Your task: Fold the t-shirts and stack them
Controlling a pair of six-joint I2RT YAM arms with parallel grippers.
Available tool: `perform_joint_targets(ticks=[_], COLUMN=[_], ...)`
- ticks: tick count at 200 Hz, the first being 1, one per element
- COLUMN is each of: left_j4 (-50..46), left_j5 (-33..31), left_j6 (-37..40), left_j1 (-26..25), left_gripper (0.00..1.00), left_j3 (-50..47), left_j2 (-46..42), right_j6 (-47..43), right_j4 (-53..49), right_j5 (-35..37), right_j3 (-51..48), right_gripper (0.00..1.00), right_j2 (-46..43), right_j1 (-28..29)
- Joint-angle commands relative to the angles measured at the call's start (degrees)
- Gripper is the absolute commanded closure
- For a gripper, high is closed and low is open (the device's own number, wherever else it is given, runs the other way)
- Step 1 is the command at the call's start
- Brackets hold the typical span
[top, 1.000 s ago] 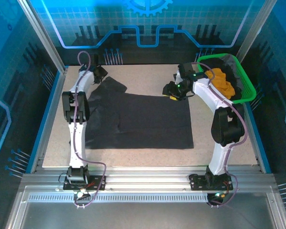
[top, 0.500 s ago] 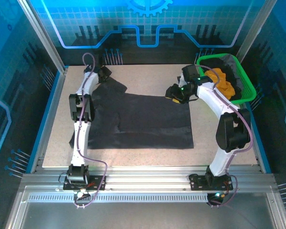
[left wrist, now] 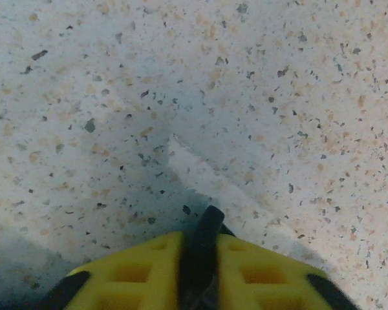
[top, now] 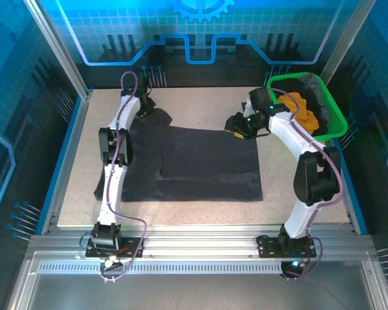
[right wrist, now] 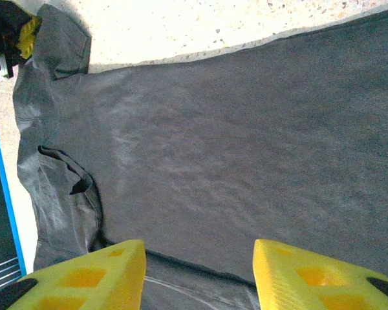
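The large charcoal-black t-shirt (top: 194, 165) lies spread flat on the table. My left gripper (top: 146, 107) is at its back-left sleeve; in the left wrist view this gripper (left wrist: 200, 242) is closing on a thin fold of the dark fabric (left wrist: 207, 223). Over the shirt's back-right corner my right gripper (top: 237, 124) hovers; the right wrist view shows it (right wrist: 199, 252) open above the shirt (right wrist: 213, 148) with nothing between its fingers. The orange t-shirt (top: 300, 110) and another dark t-shirt (top: 312, 87) lie in the green basket (top: 338, 123).
The green basket stands at the table's back right corner, close behind my right arm. Bare speckled tabletop (top: 200, 103) runs along the back, and a strip (top: 200, 213) shows in front of the shirt. Metal frame rails bound the table.
My left arm has come down and its gripper has shifted slightly right at the sleeve. My right arm's elbow has swung right while its gripper stays near the shirt's corner.
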Motion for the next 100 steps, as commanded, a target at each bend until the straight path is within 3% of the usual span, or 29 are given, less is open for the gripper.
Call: perform_joint_targets(ticks=[1, 11, 55, 100], left_j4=[-13.1, -12.3, -8.1, -1.3], left_j5=[2.8, 2.6, 1.5, 9.2], left_j6=[0.7, 1.1, 1.2, -3.0], left_j1=[-0.9, -1.0, -2.3, -2.0], left_gripper=[0.91, 1.0, 1.0, 1.0], left_j3=[-0.4, -0.2, -2.6, -17.4], left_j2=[2.3, 1.7, -7.6, -18.4], right_j6=[-0.3, -0.4, 3.4, 5.2], right_j4=[0.4, -0.1, -1.9, -9.4], right_j5=[0.8, 3.1, 17.6, 30.4], right_j3=[0.2, 0.6, 4.5, 18.7], right_gripper=[0.51, 0.52, 0.59, 0.6], right_j2=[1.0, 1.5, 8.6, 22.2], right_j1=[-1.2, -1.4, -3.4, -5.3])
